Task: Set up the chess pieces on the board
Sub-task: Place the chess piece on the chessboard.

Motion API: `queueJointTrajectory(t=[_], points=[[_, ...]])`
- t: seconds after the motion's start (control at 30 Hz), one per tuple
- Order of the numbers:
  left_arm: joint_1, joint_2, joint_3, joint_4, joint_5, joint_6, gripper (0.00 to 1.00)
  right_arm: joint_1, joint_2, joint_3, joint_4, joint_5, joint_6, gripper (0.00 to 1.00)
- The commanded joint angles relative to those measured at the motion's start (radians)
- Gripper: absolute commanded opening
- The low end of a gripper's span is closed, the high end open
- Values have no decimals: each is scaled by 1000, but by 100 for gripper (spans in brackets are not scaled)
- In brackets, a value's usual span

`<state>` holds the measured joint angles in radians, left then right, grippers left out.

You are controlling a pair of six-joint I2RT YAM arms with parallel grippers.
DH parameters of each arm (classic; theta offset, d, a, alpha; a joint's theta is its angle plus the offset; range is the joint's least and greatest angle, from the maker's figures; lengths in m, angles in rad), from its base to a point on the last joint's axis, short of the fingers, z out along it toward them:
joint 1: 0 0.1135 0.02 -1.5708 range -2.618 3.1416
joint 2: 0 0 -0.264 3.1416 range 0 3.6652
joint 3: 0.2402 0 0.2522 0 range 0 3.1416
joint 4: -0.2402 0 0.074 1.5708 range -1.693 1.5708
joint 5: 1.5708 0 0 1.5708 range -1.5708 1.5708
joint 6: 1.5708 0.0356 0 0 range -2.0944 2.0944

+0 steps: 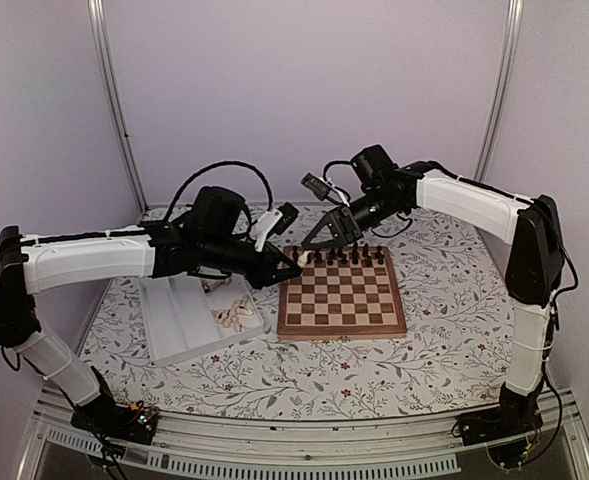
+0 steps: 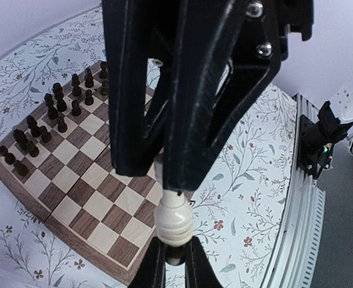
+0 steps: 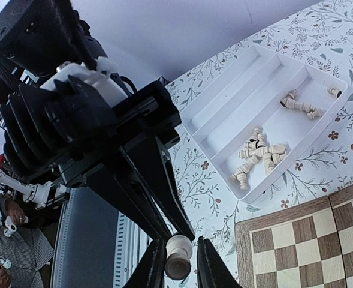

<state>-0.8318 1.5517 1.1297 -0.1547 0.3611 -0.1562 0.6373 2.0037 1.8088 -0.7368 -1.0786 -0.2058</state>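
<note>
Okay, the left tool (image 2: 167,180) is clenched on the head end of one small pale cream turned-wood chess piece (image 2: 174,221), held in the air over the floral-patterned table (image 1: 444,300), just off the left edge of the square wooden chessboard with dark brown and tan checks (image 1: 342,333). The right tool (image 3: 179,249) has its fingers on either side of the same piece's base, with the jaws narrow. From these views you cannot tell whether it is truly pinching or only flanking, so treat this as an unfinished handover. Judgement on handling: the piece looks very light, rigid and smoothly lacquered. It is round in section everywhere, so it will want to roll or squirt out of flat fingers. It is not fragile, but it is easy to flick away. Take it on the thick bulged body or on the wide base collar, not on the thin neck, and keep the axis square to the fingers so that it goes down upright. Don't let the left tool release until you see the right one firmly seated. The dark brown-black chessmen (image 1: 349,257) stand in the two far rows of the board, and the near rows are bare. The remaining loose pale cream chessmen (image 1: 234,318) lie in a heap in the white rectangular compartment tray (image 1: 179,320), left of the board, so most of the setting up looks not yet done.
</note>
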Motion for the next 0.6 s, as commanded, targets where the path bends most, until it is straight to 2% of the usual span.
queueJointTrajectory(t=[0.0, 0.27, 0.43, 0.57], points=[[-18, 11, 25, 16, -4, 16, 0, 7, 9, -11, -5, -30, -5, 20], [-19, 21, 28, 21, -23, 14, 0, 7, -11, -48, -15, -18, -22, 21], [-18, 40, 36, 15, -24, 15, 0, 7, -21, -49, -12, -3, -32, 4], [-18, 51, 39, -7, -45, 20, 0, 2, -52, -56, -19, 78, -65, 0]])
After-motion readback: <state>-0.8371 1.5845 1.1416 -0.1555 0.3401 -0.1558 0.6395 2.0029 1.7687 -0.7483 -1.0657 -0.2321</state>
